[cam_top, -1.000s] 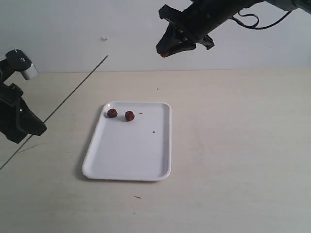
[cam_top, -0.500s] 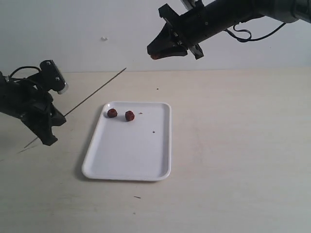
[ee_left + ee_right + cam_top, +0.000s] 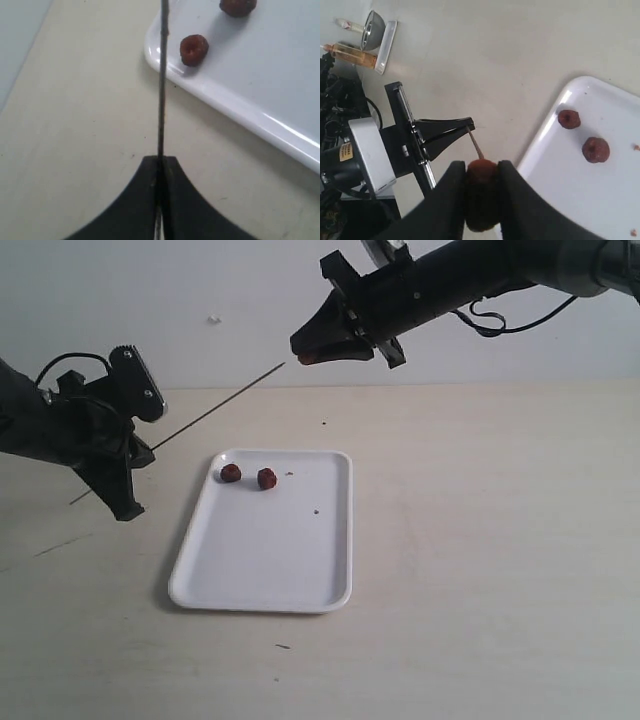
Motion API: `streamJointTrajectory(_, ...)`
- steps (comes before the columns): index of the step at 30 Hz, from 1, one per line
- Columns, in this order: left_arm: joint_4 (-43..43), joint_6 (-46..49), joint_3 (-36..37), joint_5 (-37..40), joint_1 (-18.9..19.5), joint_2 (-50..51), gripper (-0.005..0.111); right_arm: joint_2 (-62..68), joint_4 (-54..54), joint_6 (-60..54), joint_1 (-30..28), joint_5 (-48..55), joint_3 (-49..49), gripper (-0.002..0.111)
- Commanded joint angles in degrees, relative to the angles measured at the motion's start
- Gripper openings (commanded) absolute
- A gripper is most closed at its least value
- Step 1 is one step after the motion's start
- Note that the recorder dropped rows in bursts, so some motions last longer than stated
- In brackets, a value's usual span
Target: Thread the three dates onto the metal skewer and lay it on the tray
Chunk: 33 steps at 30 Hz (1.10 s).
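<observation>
We are at the first threading. Our left gripper (image 3: 161,165) has its jaws clamped on the metal skewer (image 3: 215,407), which slants up above the table (image 3: 480,540) toward our right gripper (image 3: 303,354). That one has its jaws closed on one date (image 3: 481,192), raised well above the tray (image 3: 300,580). The skewer tip sits just short of the date; it has not pierced it yet. The other two dates (image 3: 249,476) lie close together near the tray's far corner, dark reddish-brown and wrinkled, one showing a pit hole. Those remain, then laying the skewer down.
</observation>
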Motion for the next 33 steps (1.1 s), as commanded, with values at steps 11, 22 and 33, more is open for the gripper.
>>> streamJointTrajectory(11,-1.9,0.0,0.0,-1.4,-0.4,-0.1,0.000,-0.6,1.0,-1.3,0.9,-0.1,0.3,0.021)
streamJointTrajectory(22,-1.9,0.0,0.0,-3.4,-3.2,-0.1,0.000,-0.6,1.0,-1.4,0.9,-0.1,0.3,0.021)
streamJointTrajectory(33,-1.9,-0.2,0.0,-4.6,-3.2,-0.1,0.000,-0.6,0.9,-1.8,0.9,-0.1,0.3,0.021)
